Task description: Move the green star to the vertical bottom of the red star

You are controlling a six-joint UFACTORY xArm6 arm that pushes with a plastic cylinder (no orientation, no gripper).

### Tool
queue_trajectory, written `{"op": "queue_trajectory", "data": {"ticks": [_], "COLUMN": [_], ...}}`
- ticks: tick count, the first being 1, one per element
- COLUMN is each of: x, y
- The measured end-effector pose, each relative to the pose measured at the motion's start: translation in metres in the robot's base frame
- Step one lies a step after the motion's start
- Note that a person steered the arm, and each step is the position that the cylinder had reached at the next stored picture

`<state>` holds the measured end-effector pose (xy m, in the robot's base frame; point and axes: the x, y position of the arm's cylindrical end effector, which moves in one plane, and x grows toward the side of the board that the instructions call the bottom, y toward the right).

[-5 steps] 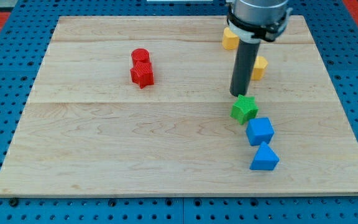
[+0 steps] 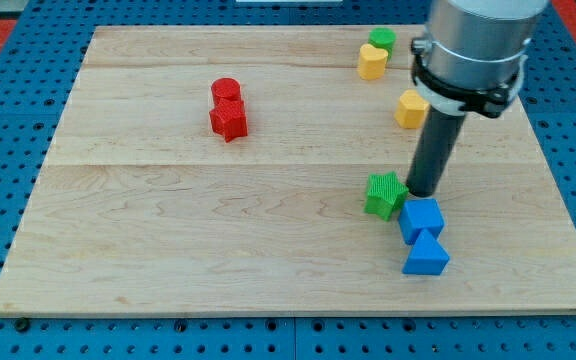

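- Just to the view's left of my tip [image 2: 424,193] sits the green star [image 2: 385,194], touching or all but touching the rod's lower end; that side-by-side relation is what the coming push turns on.
- My tip is a bare rod: nothing opens or closes, and it holds nothing. It can only shove.
- From my tip, the red star [image 2: 229,121] lies well off to the view's left and somewhat toward the view's top, with a red cylinder [image 2: 226,90] touching its top side.
- The goal spot, straight below the red star, is therefore far to my tip's left and roughly level with it, so I judge a leftward push suits, and my tip is already on the proper side of the green star.
- Right below my tip sits a blue cube [image 2: 420,219], with a blue triangular block [image 2: 426,254] touching it further down; both are out of a leftward path.
- Count: two red blocks, two blue, two yellow [image 2: 372,62] [image 2: 411,108] toward the view's top of my tip, and two green, the second a small green block [image 2: 381,40] by the board's [image 2: 168,250] top edge.
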<state>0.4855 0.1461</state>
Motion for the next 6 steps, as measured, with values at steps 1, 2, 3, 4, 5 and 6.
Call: {"op": "queue_trajectory", "data": {"ticks": [1, 2, 3, 4, 5, 6], "x": [0.001, 0.001, 0.015, 0.029, 0.02, 0.057], "y": [-0.033, -0.074, -0.069, -0.085, -0.152, -0.147]}}
